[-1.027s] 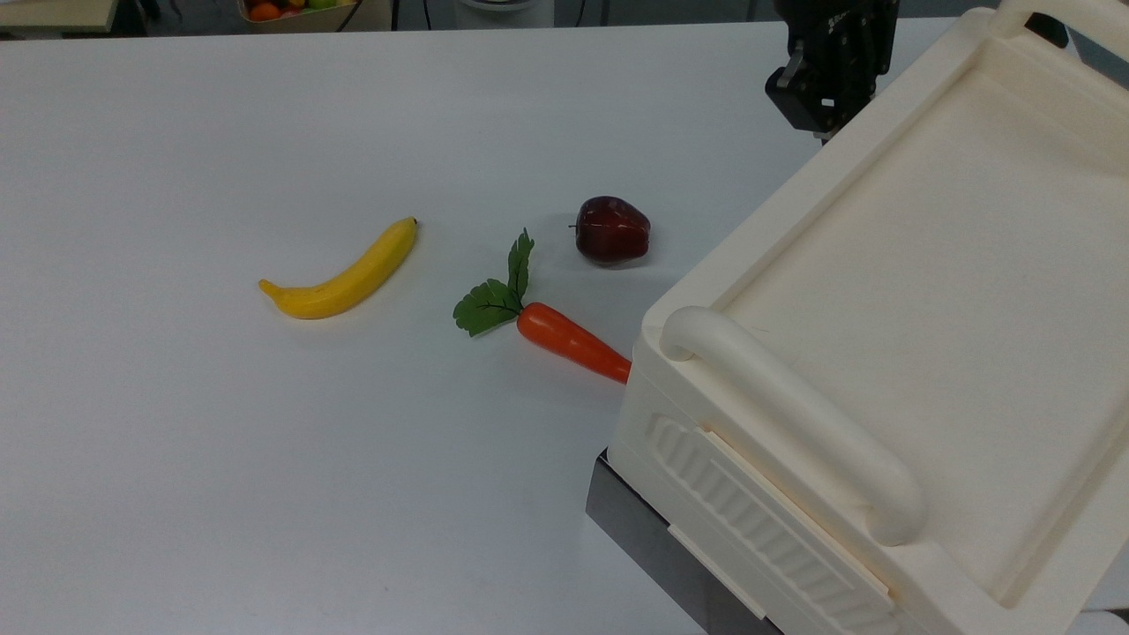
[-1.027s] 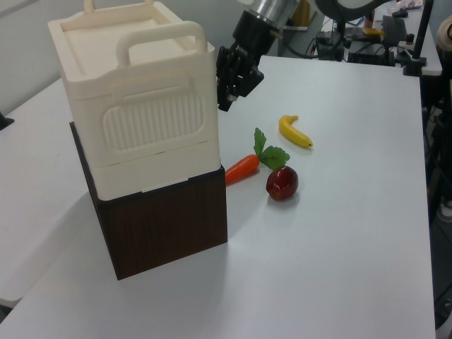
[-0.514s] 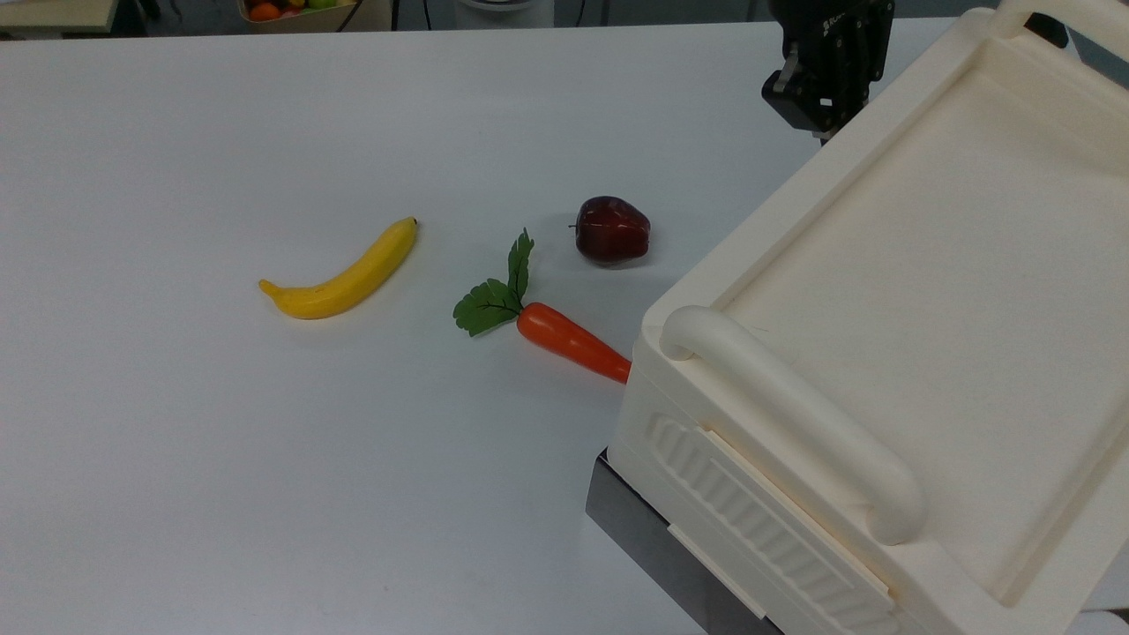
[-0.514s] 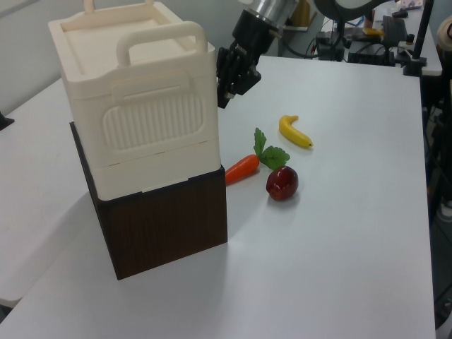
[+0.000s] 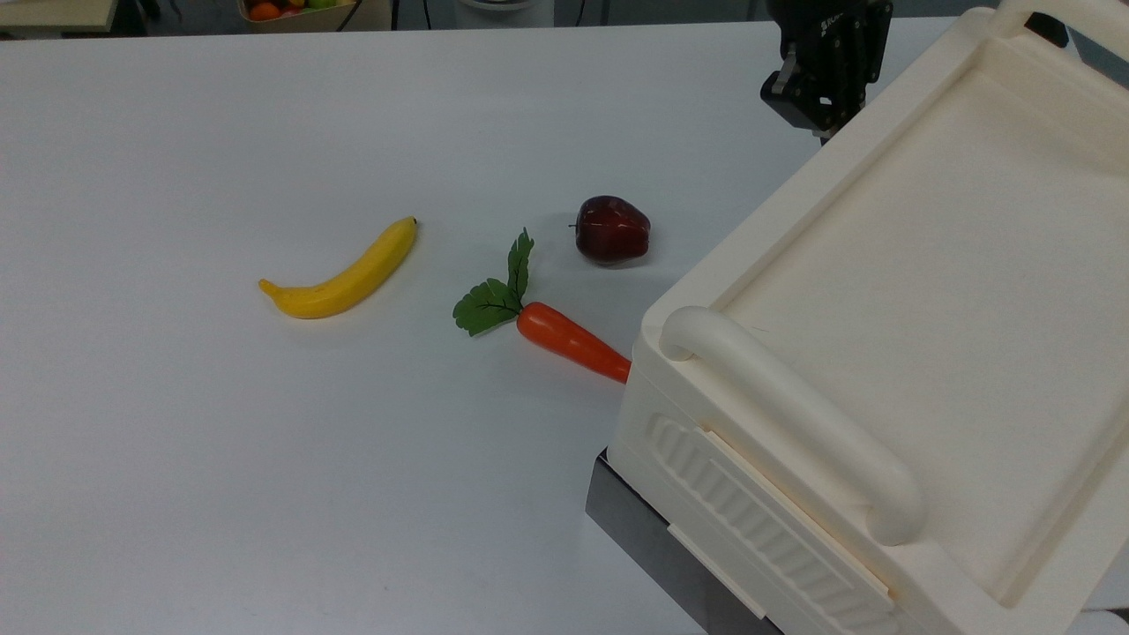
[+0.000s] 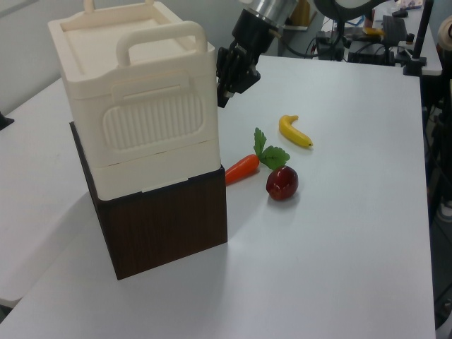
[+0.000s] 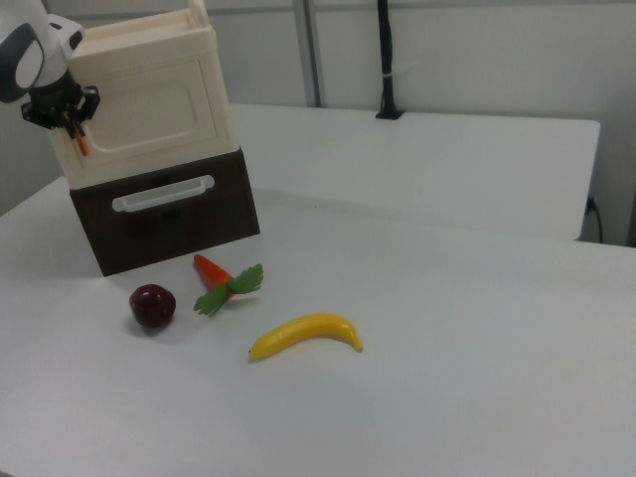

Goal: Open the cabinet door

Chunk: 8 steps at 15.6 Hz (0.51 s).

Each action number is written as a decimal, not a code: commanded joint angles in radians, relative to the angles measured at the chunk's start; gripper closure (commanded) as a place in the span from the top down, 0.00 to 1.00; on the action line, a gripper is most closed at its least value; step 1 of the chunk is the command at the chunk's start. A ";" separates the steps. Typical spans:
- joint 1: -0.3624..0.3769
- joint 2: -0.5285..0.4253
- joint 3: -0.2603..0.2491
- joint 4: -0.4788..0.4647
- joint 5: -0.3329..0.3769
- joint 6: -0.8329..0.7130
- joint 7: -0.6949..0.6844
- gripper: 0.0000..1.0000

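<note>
The cabinet (image 5: 926, 265) is a cream plastic box on a dark base, at the top view's right. In the right view its cabinet door (image 7: 149, 114) faces the camera and lies flush with the cabinet (image 7: 139, 50). The door has a slim copper handle (image 7: 81, 139) along its left edge. My gripper (image 7: 70, 117) is at the top of that handle. In the left view the gripper (image 6: 223, 95) sits against the far right corner of the cabinet (image 6: 141, 85). In the top view the gripper (image 5: 816, 115) is by the cabinet's far corner.
On the white table (image 5: 265, 485) lie a banana (image 5: 344, 273), a carrot (image 5: 569, 339) whose tip touches the cabinet, and a dark red apple (image 5: 611, 229). The dark brown base holds a drawer with a cream handle (image 7: 164, 194).
The gripper has shifted slightly up and to the left in the top view, staying at the cabinet's corner. The door and the fruit have not visibly moved.
</note>
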<state>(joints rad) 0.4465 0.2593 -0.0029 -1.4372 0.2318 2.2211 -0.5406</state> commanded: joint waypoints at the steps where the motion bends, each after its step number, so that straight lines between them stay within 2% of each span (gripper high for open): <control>1: 0.003 -0.020 0.000 -0.009 0.011 -0.003 0.007 0.04; 4: 0.003 -0.041 -0.003 -0.026 0.009 -0.011 0.066 0.04; 8: 0.001 -0.075 -0.009 -0.054 0.009 -0.064 0.073 0.04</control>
<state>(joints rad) 0.4458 0.2500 -0.0043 -1.4439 0.2318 2.2129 -0.4897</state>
